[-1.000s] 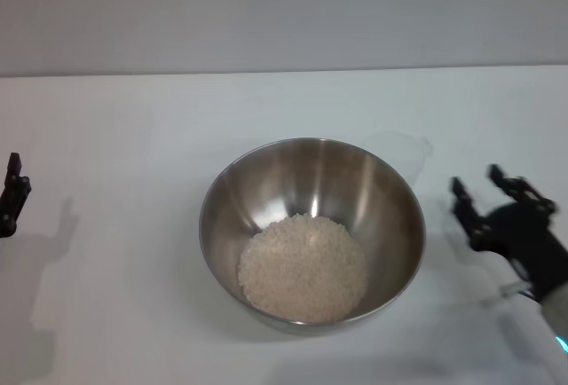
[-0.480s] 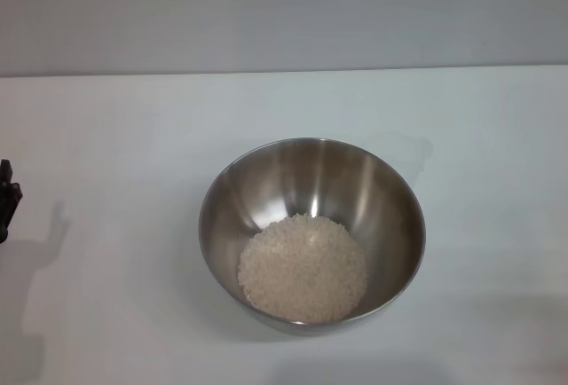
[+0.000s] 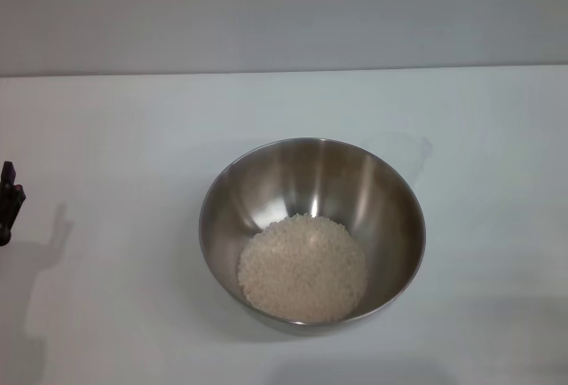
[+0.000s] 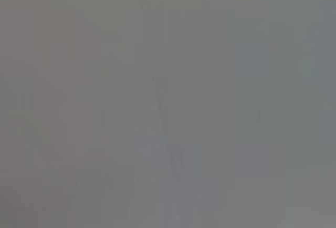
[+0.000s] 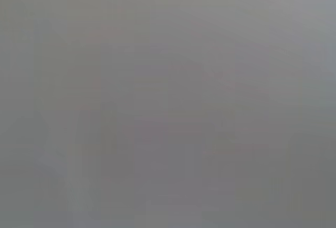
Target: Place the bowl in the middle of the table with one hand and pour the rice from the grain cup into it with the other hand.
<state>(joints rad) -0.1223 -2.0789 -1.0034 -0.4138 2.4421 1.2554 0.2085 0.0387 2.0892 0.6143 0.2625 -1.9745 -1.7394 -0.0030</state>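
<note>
1. The bowl (image 3: 311,231) sits mid-table (image 3: 133,119) with the rice (image 3: 303,267) heaped inside, so it looks basically done.
2. Left gripper (image 3: 9,203) is only a sliver well left of the bowl, can't tell its grip state. Right gripper isn't visible.
3. No grain cup visible either.
4. Main risk I'd guess: an arm swinging in could clip the bowl's rim and scatter rice.

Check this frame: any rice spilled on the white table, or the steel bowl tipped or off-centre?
Nothing stands out. The round stainless-steel bowl sits upright mid-table, the off-white rice heaped inside it, with no grains visible on the plain white table. Only a sliver of the left gripper shows at the edge.
</note>
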